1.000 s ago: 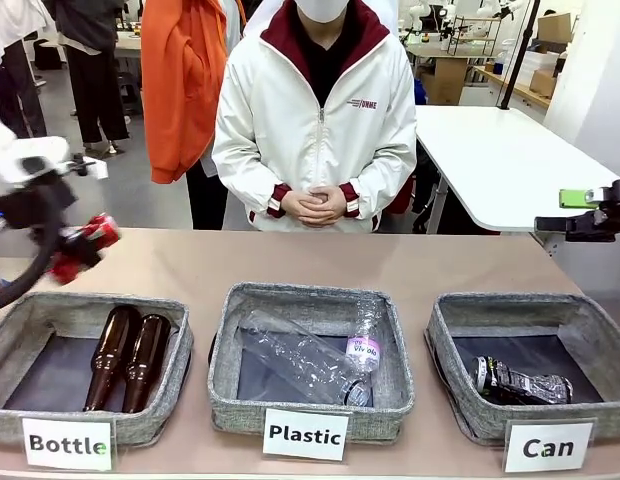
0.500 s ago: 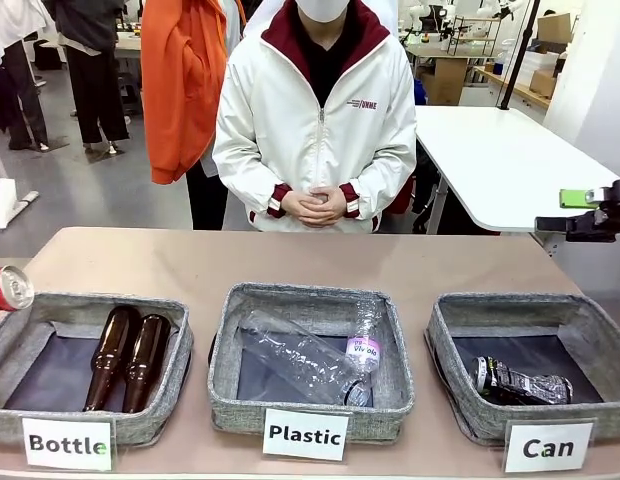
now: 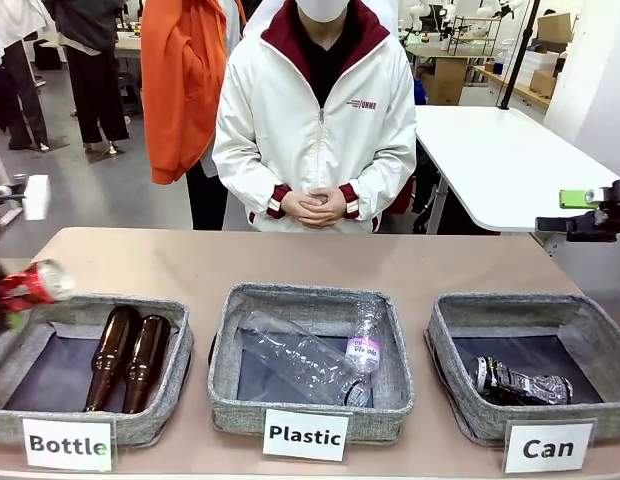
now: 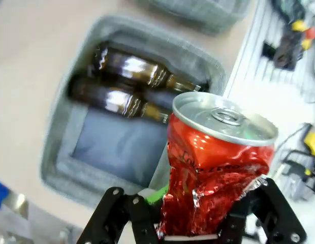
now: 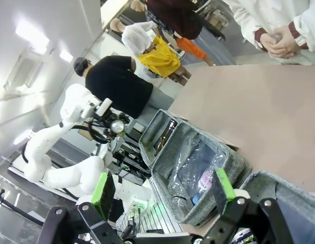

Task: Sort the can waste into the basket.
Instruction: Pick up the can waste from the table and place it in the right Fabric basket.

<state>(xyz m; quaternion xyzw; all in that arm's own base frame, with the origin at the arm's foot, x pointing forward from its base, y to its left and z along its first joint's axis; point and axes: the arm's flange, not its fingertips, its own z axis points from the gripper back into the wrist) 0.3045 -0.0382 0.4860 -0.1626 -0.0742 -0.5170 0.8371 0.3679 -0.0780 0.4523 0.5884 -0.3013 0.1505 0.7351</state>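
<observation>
left pincer (image 4: pixel 190 231) clamped, right pincer (image 5: pixel 162 201) spread

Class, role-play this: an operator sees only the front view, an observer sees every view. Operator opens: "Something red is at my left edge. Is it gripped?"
Observer: Yes, the left end effector is shut on the crushed red can.
Operator: What lies beneath it?
Observer: The Bottle basket, with two brown bottles.
Operator: And the right end effector?
Observer: The right end effector is open, holding nothing, above the Can basket.
</observation>
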